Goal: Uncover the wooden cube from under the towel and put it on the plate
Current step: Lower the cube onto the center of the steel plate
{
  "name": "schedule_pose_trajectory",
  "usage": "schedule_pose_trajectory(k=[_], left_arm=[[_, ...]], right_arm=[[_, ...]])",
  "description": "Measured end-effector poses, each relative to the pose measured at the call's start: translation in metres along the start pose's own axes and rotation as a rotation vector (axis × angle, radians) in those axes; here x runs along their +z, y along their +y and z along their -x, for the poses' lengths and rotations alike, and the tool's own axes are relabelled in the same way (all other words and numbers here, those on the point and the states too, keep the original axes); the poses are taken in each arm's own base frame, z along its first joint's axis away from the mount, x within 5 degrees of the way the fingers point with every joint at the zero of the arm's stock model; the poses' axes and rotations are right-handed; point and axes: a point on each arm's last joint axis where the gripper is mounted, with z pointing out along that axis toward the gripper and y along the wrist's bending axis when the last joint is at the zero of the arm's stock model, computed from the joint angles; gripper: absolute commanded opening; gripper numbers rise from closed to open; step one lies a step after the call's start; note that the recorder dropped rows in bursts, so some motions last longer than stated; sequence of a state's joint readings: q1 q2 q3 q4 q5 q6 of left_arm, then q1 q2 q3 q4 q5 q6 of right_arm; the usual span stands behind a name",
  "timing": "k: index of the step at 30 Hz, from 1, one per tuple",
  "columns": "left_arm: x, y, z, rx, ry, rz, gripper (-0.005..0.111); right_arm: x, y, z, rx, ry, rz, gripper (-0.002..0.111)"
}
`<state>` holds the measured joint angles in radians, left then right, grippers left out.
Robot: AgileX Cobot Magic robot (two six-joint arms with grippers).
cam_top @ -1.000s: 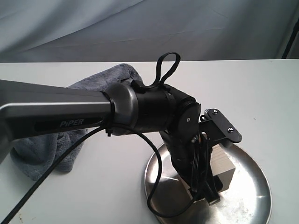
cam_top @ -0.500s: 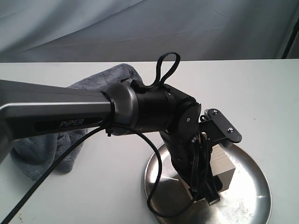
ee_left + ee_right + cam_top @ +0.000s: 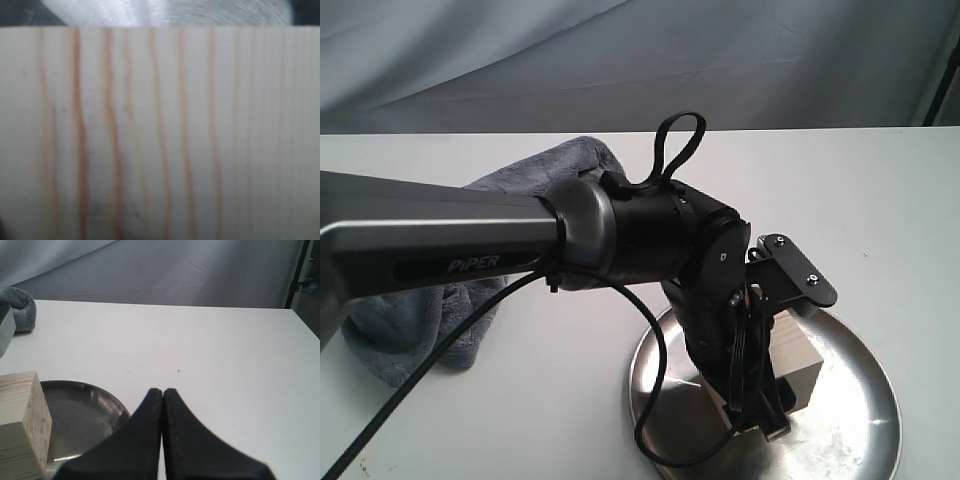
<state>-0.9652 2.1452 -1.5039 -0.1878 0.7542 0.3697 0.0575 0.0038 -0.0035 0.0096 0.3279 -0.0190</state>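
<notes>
The wooden cube [image 3: 803, 362] stands on the steel plate [image 3: 865, 425] at the front right of the table. My left gripper [image 3: 767, 408] reaches down over the plate, its black fingers closed against the cube's sides. In the left wrist view the cube's grain [image 3: 160, 130] fills nearly the whole picture, and a strip of plate [image 3: 200, 12] shows past it. The right wrist view shows the cube [image 3: 20, 425] on the plate [image 3: 85, 410], with my right gripper [image 3: 163, 391] shut and empty beside the plate's rim. The towel [image 3: 410, 320] lies crumpled at the left, behind my left arm.
My left arm [image 3: 470, 240] crosses the front of the exterior view and hides much of the table's left and middle. A grey backdrop hangs behind the table. White tabletop [image 3: 210, 340] stretches beyond my right gripper, with a towel corner [image 3: 20, 310] far off.
</notes>
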Motion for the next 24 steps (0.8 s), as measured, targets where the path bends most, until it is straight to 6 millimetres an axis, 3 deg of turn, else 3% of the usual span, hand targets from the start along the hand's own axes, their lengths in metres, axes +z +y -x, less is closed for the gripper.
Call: schedule_pose_trajectory(k=[4, 8, 20, 24], left_arm=[[0.0, 0.0, 0.0, 0.0, 0.0, 0.0, 0.082], [-0.002, 0.0, 0.001, 0.001, -0.012, 0.004, 0.1], [-0.003, 0.0, 0.002, 0.0, -0.016, 0.004, 0.101], [-0.014, -0.001, 0.004, 0.001, -0.043, 0.009, 0.101]], right_arm=[[0.0, 0.0, 0.0, 0.0, 0.0, 0.0, 0.0], [0.0, 0.0, 0.0, 0.0, 0.0, 0.0, 0.0], [0.0, 0.0, 0.0, 0.0, 0.0, 0.0, 0.0], [0.0, 0.0, 0.0, 0.0, 0.0, 0.0, 0.0]])
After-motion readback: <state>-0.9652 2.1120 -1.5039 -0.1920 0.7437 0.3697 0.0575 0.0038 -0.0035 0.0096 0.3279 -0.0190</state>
